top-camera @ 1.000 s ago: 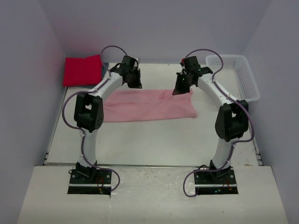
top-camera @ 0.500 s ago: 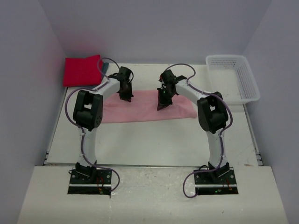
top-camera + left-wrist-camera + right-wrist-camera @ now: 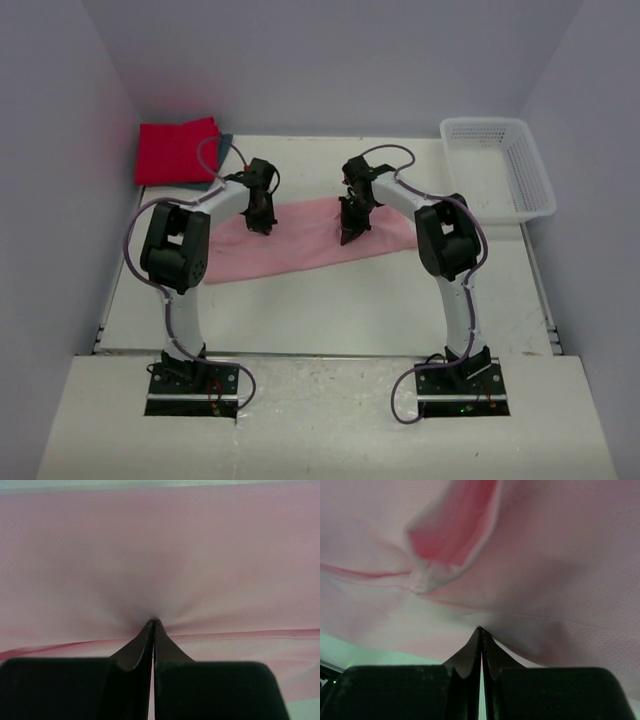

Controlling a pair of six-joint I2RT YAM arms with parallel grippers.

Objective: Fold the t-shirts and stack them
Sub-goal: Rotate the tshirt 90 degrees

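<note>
Your left fingers [image 3: 135,652] and right fingers [image 3: 465,655] are each clamped on the pink t-shirt [image 3: 300,245], which lies across the bench [image 3: 300,310]. Both pinches look thin; unequal pulls could slip one and skew the fold.

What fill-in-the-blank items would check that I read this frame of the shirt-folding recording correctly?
1. The spread-out t-shirt is pale ____.
2. The left end effector and the right end effector are each ____ on that shirt.
3. The folded red t-shirt lies at the far ____ corner of the table.
4. The white basket sits at the far ____ corner.
Missing words: pink, shut, left, right.
</note>
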